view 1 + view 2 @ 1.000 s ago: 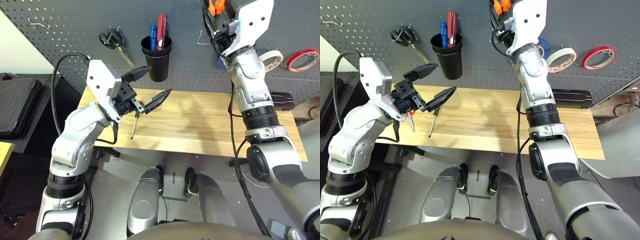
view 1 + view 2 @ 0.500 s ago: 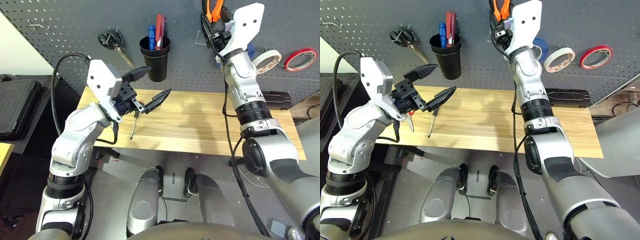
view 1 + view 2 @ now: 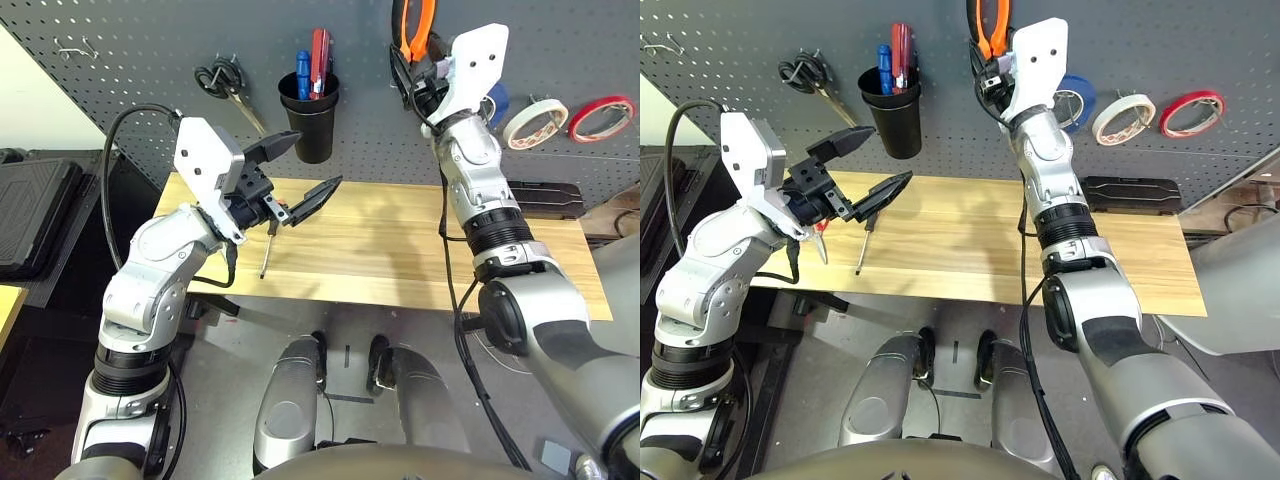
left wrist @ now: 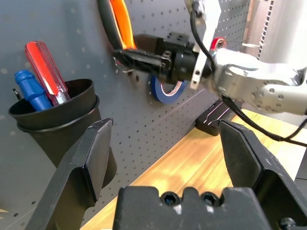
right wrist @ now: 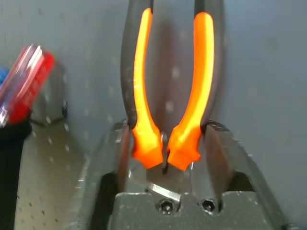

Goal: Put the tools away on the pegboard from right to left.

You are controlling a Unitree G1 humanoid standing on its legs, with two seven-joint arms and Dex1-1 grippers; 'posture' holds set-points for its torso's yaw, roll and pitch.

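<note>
Left eye view: the cup (image 3: 314, 130) on the pegboard (image 3: 175, 30) holds a blue tool (image 3: 304, 75) and a red-handled tool (image 3: 320, 62). The black scissors (image 3: 222, 80) are left of it; the pliers (image 3: 420, 35), white tape (image 3: 535, 124) and red tape (image 3: 603, 119) are to its right. The screwdriver (image 3: 269, 252) lies on the table (image 3: 385, 245), lower left of it.

Right eye view: this adds the red scissors (image 3: 822, 246) on the table, below and left of the cup.

Left wrist view: my left gripper (image 4: 165, 122) is open and empty, near the cup.

Right wrist view: my right gripper (image 5: 165, 127) stands open around the pliers, right of the cup; whether its fingers touch them I cannot tell. The red handle carries marks I cannot read.
</note>
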